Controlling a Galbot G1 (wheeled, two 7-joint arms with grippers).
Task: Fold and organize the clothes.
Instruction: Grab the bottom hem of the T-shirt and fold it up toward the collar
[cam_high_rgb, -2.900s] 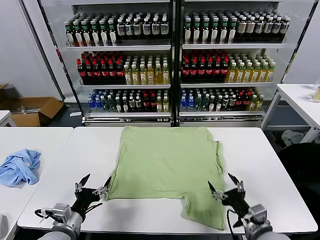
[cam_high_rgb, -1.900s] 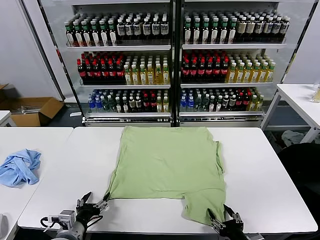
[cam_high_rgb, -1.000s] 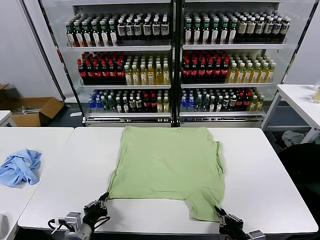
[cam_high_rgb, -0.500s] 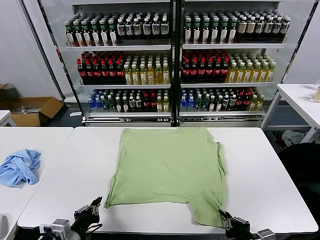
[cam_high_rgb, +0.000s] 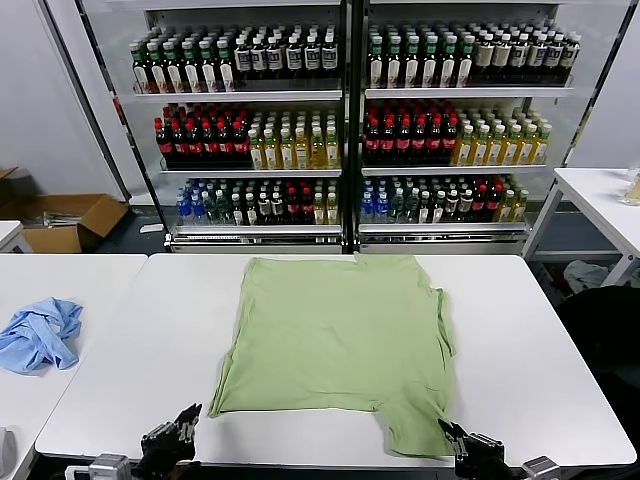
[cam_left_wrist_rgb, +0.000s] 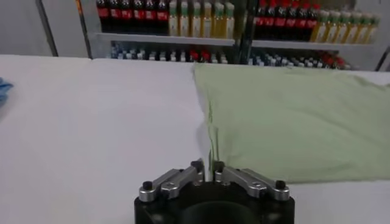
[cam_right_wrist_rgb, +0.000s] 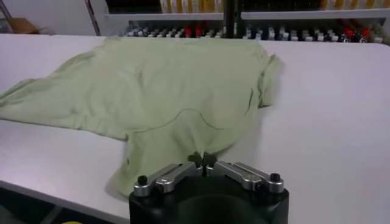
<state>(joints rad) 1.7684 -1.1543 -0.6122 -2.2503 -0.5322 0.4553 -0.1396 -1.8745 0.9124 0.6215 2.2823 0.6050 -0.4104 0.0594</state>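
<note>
The light green T-shirt lies flat, plain side up, on the white table, with its hem at the near edge. It also shows in the left wrist view and the right wrist view. My left gripper sits low at the table's near edge, by the shirt's near left corner. Its jaws are slightly open by the edge of the fabric. My right gripper is at the shirt's near right flap. Its jaws are shut on the fabric there.
A crumpled light blue garment lies on a separate table to the left. Glass-fronted shelves of bottles stand behind the table. A cardboard box sits on the floor at the left, and another white table stands at the right.
Both grippers moved to the shirt's near hem, shut on it, and drew back toward the near edge. The shirt slid toward me and its far edge left the table's back edge.
</note>
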